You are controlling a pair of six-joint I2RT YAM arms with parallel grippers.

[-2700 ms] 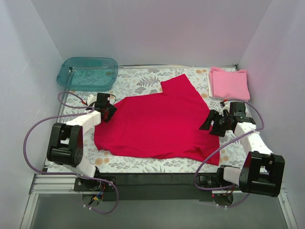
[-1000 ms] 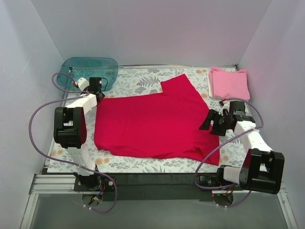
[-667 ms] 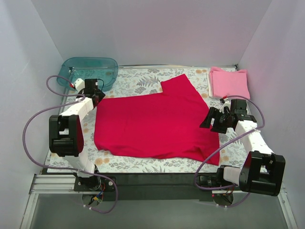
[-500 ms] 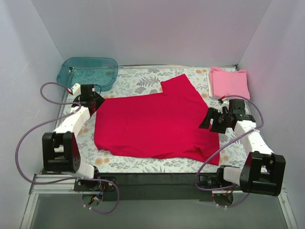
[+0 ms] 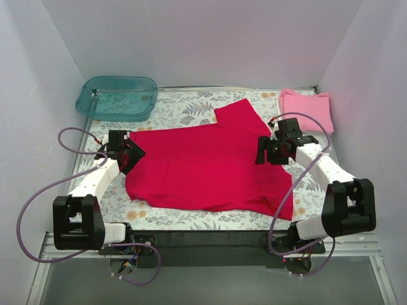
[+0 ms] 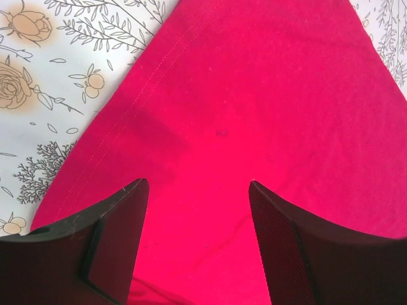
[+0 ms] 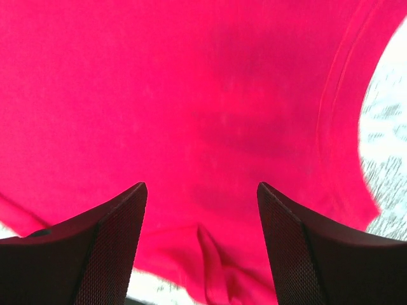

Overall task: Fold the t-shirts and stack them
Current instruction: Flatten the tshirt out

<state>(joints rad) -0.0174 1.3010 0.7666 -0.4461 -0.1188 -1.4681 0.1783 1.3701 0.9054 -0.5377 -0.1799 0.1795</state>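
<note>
Locate the red shirt at mid-table. Lies spread flat on the floral cover, with one sleeve pointing toward the far edge and a straight edge facing left. Shows a turned-over crease at the near right corner.

Locate the pink shirt at the far right corner. Lies folded into a compact rectangle beside the right wall, apart from the red shirt.

Check the left gripper at the left edge of the red shirt. Sits low over the cloth border with jaws spread and nothing between them. In the left wrist view, note both fingers standing wide apart above a stitched red edge, with the cover to the left. Contact with the cloth: cannot tell.

Check the right gripper over the right part of the red shirt, near the base of the far sleeve. Points left, jaws spread, with nothing pinched. In the right wrist view, note red cloth filling nearly the whole picture between the parted fingers, a curved stitched edge at the right and a small wrinkle low in the gap. Contact with the cloth: cannot tell.

Trace the left arm along the left side of the table and the right arm along the right side.

Find the teal tub at the far left corner, a narrow gap away from the red shirt and beyond the left gripper.
</note>
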